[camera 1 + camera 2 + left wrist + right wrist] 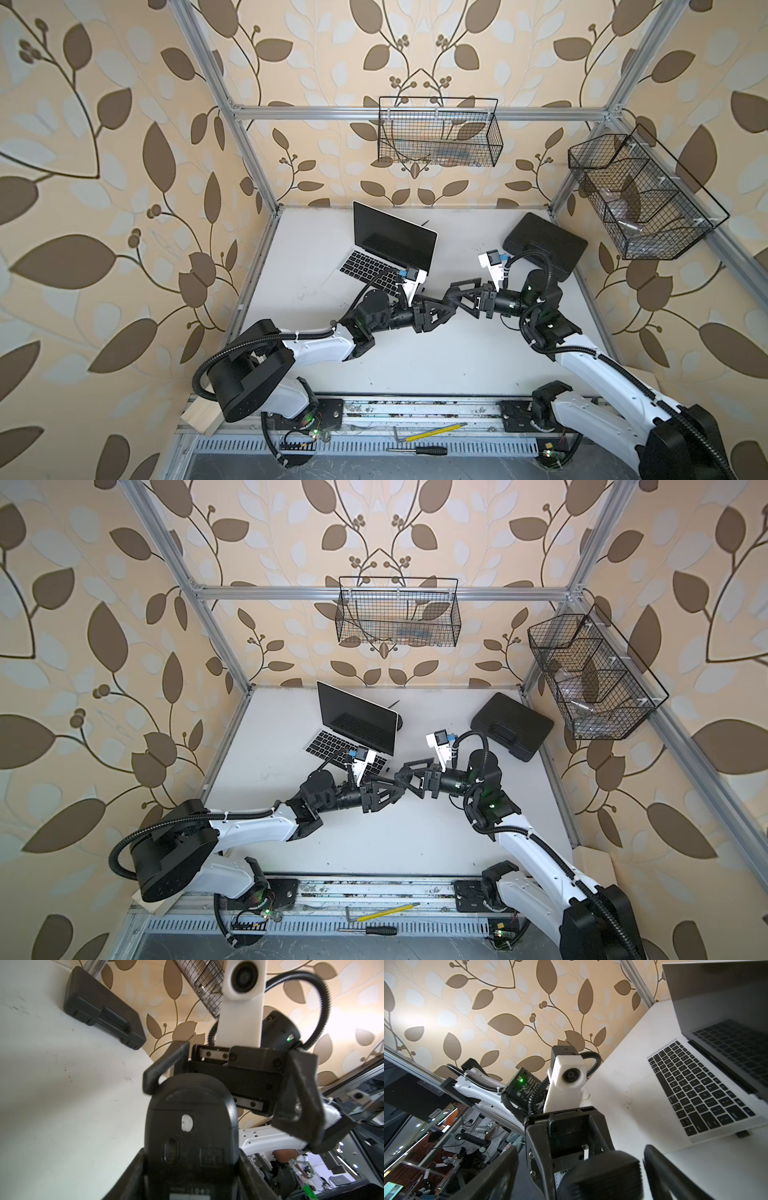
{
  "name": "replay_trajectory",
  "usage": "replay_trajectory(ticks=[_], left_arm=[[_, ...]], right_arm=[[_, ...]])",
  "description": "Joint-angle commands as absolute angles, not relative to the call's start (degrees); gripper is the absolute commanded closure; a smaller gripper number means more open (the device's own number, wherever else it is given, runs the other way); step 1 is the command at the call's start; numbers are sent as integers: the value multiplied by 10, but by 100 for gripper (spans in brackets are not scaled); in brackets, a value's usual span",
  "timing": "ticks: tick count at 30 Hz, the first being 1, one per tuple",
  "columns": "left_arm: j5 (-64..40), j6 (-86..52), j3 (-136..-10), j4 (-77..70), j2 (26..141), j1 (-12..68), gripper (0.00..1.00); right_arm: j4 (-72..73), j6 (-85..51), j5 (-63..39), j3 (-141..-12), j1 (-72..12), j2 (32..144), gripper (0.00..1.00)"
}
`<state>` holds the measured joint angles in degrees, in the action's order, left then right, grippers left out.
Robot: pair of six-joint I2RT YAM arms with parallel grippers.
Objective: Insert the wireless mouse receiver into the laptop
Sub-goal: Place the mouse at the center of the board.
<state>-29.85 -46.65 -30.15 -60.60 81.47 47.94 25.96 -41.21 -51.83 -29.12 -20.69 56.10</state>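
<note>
The silver laptop (365, 266) stands open at the back left of the table, also visible in the right wrist view (708, 1093). A tiny black nub, the wireless mouse receiver (742, 1133), sticks out at the laptop's right side edge and looks plugged in. My left gripper (191, 1180) is shut on a black mouse (191, 1124), held above the table with its underside toward the camera. My right gripper (581, 1176) faces it, jaws wide open, one finger on either side of the mouse's far end (602, 1174) without pinching it. Both grippers meet mid-table (451, 301).
A black plastic case (544, 245) lies at the back right. Wire baskets hang on the back wall (440, 133) and the right wall (640, 195). A screwdriver (419, 450) and a yellow-handled tool (436, 432) rest on the front rail. Aluminium posts frame the table.
</note>
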Motion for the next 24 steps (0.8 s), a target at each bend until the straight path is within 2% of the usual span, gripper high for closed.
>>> replay_trajectory(ticks=[1, 4, 7, 11, 13, 14, 15, 16, 17, 18, 20, 22, 24], left_arm=[[-312, -540, -329, -752, 840, 478, 77], [-312, -552, -330, -775, 854, 478, 78], [-315, -555, -324, -782, 858, 478, 78], [-325, -539, -315, -761, 852, 476, 77], [-327, -534, -299, -757, 848, 465, 67], [-324, -534, -288, -758, 844, 458, 63], [-319, -535, -278, -757, 837, 448, 43], [-313, -534, -259, -751, 829, 432, 11], [-303, -527, -239, -745, 799, 417, 1], [-288, -521, -214, -717, 770, 392, 1], [-272, -480, -178, -601, 688, 331, 1], [-229, -398, -181, -364, 572, 281, 1], [-107, -301, -229, -96, 460, 273, 1]], right_arm=[[342, -456, -544, -284, -231, 571, 7], [352, -462, -547, -291, -236, 579, 16], [363, -468, -556, -300, -227, 591, 42], [393, -490, -569, -308, -221, 613, 62], [386, -489, -575, -316, -213, 623, 79], [376, -482, -580, -320, -207, 626, 83], [350, -464, -589, -326, -197, 629, 84], [298, -428, -592, -335, -183, 629, 83], [232, -381, -591, -348, -172, 628, 83], [114, -294, -579, -377, -165, 629, 81], [-136, -88, -478, -453, -178, 647, 79], [-282, 23, -308, -518, -220, 693, 79], [-364, 70, -188, -561, -267, 757, 80]])
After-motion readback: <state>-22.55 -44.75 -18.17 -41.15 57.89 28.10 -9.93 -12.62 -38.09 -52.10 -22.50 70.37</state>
